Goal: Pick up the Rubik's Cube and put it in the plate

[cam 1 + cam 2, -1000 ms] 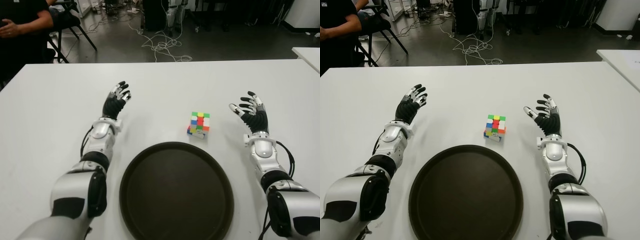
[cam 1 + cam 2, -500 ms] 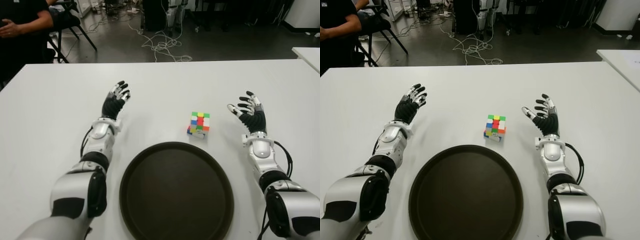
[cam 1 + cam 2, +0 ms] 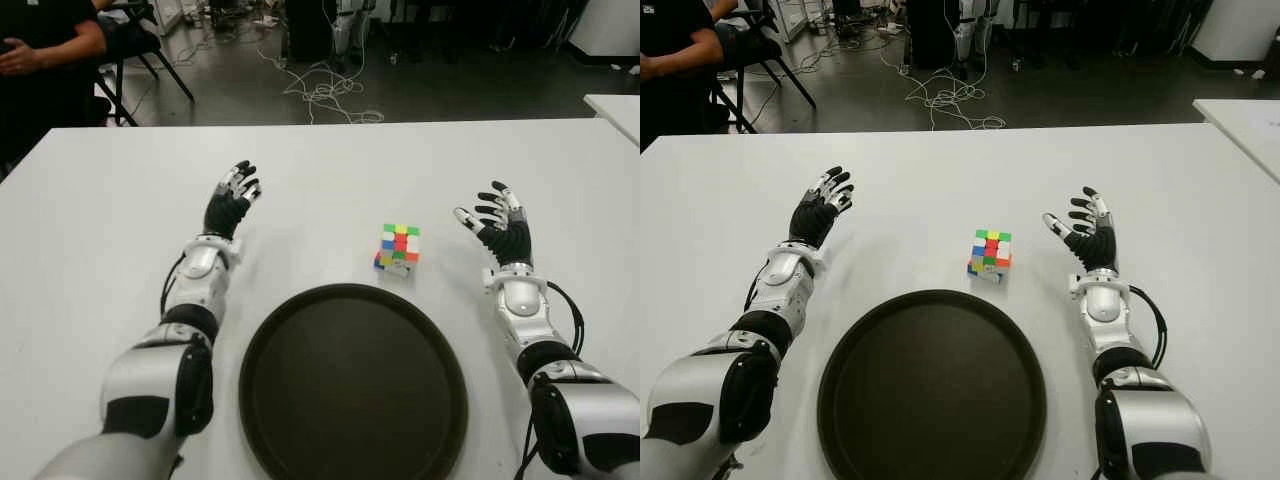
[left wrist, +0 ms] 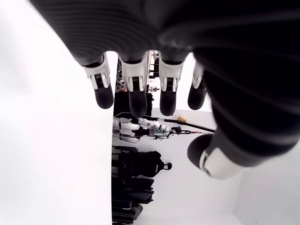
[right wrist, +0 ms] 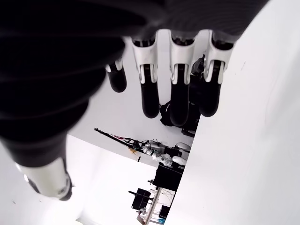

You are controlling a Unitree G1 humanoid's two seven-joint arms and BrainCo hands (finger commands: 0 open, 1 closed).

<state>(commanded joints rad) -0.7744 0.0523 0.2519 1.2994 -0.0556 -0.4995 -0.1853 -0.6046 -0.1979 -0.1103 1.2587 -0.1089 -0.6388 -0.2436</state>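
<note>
The Rubik's Cube (image 3: 398,248) shows a patchwork of green, yellow, white, red, blue and orange squares. Just in front of it, the plate (image 3: 353,384) is plain dark brown. The table (image 3: 330,165) is plain white. To the cube's left, the left hand (image 3: 231,205) is black with white finger segments and black fingertips; to its right, the right hand (image 3: 501,230) has matching colours.

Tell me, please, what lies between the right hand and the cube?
Nothing: only bare table separates the open right hand from the cube, in both eye views.
</note>
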